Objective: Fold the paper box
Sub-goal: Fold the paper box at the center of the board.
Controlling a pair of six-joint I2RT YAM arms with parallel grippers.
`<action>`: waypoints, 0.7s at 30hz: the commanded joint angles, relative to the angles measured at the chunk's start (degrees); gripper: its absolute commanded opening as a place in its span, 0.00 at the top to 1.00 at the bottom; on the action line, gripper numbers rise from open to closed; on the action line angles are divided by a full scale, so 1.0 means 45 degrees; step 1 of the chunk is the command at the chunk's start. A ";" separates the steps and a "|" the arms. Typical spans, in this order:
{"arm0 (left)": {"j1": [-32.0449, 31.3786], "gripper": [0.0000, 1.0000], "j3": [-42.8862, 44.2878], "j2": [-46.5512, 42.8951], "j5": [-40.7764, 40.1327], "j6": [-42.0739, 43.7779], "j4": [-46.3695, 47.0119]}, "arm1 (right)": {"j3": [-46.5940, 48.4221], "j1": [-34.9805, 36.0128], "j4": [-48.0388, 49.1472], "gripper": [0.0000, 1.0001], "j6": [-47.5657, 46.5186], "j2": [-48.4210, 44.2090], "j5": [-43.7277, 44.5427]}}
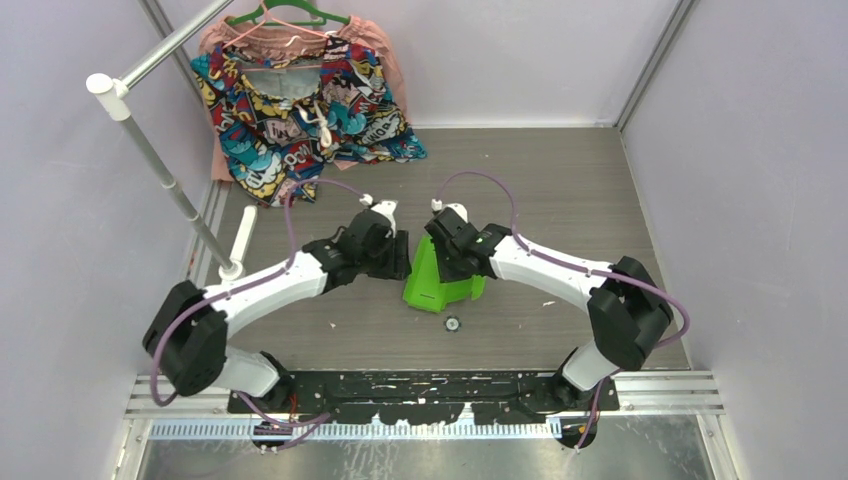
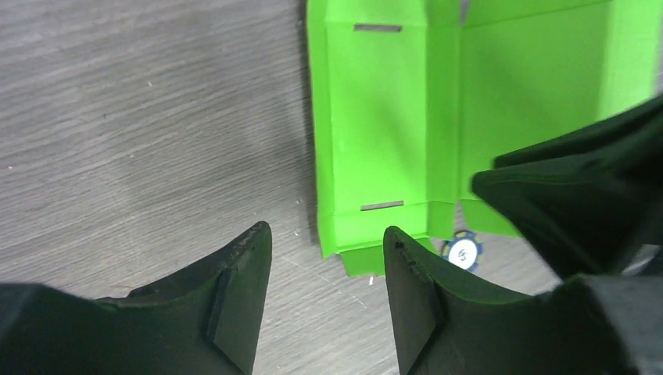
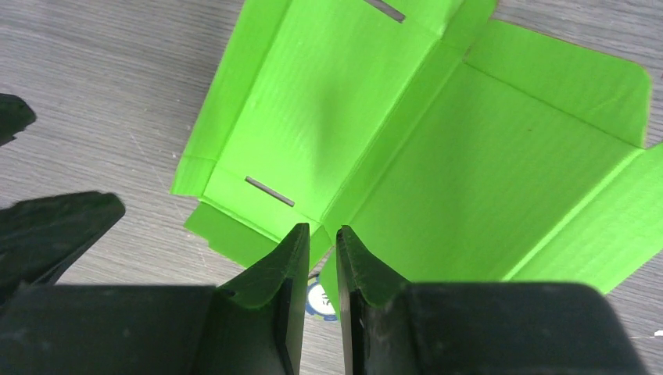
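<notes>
Your right gripper (image 3: 322, 230) hovered empty above the paper box (image 3: 438, 156); your left gripper (image 2: 327, 230) gaped empty just beside.

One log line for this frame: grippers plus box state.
paper box: partly folded, on table | left gripper: open, over box corner, holding nothing | right gripper: slightly open, above box, holding nothing

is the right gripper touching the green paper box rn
Not touching. The right wrist view shows the right gripper with its jaws nearly closed above the near edge of the paper box. Green card is visible between the fingertips, with a gap showing.
</notes>
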 commanded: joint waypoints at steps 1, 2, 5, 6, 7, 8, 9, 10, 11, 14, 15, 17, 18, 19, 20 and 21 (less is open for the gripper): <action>0.0536 0.47 0.0235 -0.1231 -0.0204 -0.0147 -0.0597 | 0.0940 0.0654 -0.0095 0.75 0.0064 0.0181 0.0693; 0.0849 0.54 0.0160 -0.1255 -0.0076 -0.0308 -0.0787 | 0.1096 0.0835 -0.0165 0.75 0.0128 0.0296 0.0825; 0.1769 0.68 -0.0268 -0.1202 0.0390 -0.0735 -0.0872 | 0.1617 0.1445 -0.0446 0.72 0.0461 0.0776 0.1512; 0.2004 0.69 -0.0489 -0.1142 0.0587 -0.0880 -0.0741 | 0.1845 0.1664 -0.0622 0.72 0.0639 0.0988 0.1843; 0.2209 0.71 -0.0722 -0.1093 0.0826 -0.1037 -0.0573 | 0.2083 0.1951 -0.0812 0.71 0.0881 0.1198 0.2221; 0.2393 0.71 -0.0961 -0.1099 0.1200 -0.1196 -0.0320 | 0.2272 0.2183 -0.0958 0.71 0.1084 0.1415 0.2583; 0.2570 0.71 -0.1218 -0.1085 0.1565 -0.1350 0.0067 | 0.2420 0.2379 -0.1030 0.71 0.1281 0.1615 0.2926; 0.2771 0.69 -0.1535 -0.1110 0.1783 -0.1496 0.0304 | 0.2533 0.2559 -0.1090 0.71 0.1483 0.1879 0.3184; 0.2910 0.66 -0.1690 -0.1177 0.1867 -0.1602 0.0422 | 0.2660 0.2684 -0.1107 0.72 0.1662 0.2100 0.3336; 0.3171 0.62 -0.1930 -0.1349 0.1833 -0.1695 0.0354 | 0.2933 0.3095 -0.0949 0.72 0.1993 0.2661 0.3582; 0.3285 0.62 -0.1974 -0.1399 0.1863 -0.1681 0.0313 | 0.3123 0.3215 -0.0968 0.72 0.2078 0.2860 0.3693; 0.3460 0.62 -0.2068 -0.1511 0.1976 -0.1662 0.0265 | 0.3431 0.3457 -0.1072 0.71 0.2241 0.3294 0.3958; 0.3531 0.62 -0.2098 -0.1564 0.2003 -0.1657 0.0258 | 0.3546 0.3563 -0.1139 0.70 0.2289 0.3488 0.4036; 0.3584 0.62 -0.2136 -0.1614 0.2019 -0.1638 0.0272 | 0.3757 0.3630 -0.1262 0.67 0.2395 0.3671 0.4175; 0.3620 0.62 -0.2170 -0.1647 0.2033 -0.1620 0.0264 | 0.3899 0.3709 -0.1339 0.66 0.2472 0.3819 0.4297; 0.3622 0.62 -0.2192 -0.1669 0.2035 -0.1591 0.0258 | 0.4005 0.3758 -0.1390 0.65 0.2518 0.3942 0.4376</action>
